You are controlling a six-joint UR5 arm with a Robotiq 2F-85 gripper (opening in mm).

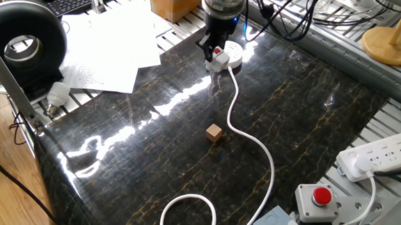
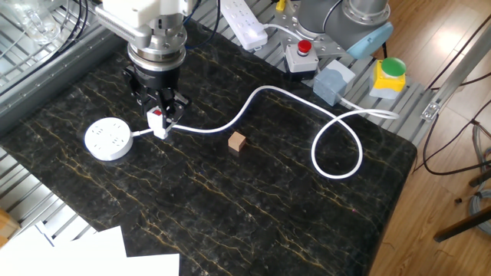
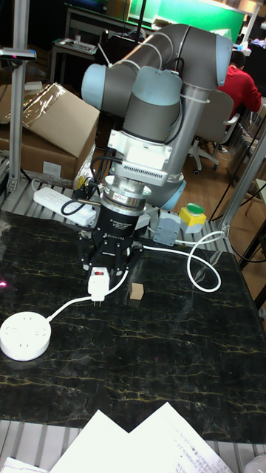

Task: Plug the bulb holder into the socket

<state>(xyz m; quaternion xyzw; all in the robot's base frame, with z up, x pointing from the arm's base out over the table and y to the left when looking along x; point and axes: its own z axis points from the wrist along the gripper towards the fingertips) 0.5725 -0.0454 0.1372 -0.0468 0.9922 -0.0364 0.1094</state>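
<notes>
My gripper is shut on the bulb holder, a small white boxy plug with a red patch, held above the dark tabletop with its prongs pointing down. The socket, a round white puck with holes on top, lies on the table to the side of the gripper, apart from the holder. Its long white cord runs under the gripper across the table into a loop.
A small brown wooden cube lies near the cord. A white power strip, red button box and green button box sit at the table edge. Loose papers lie by another edge.
</notes>
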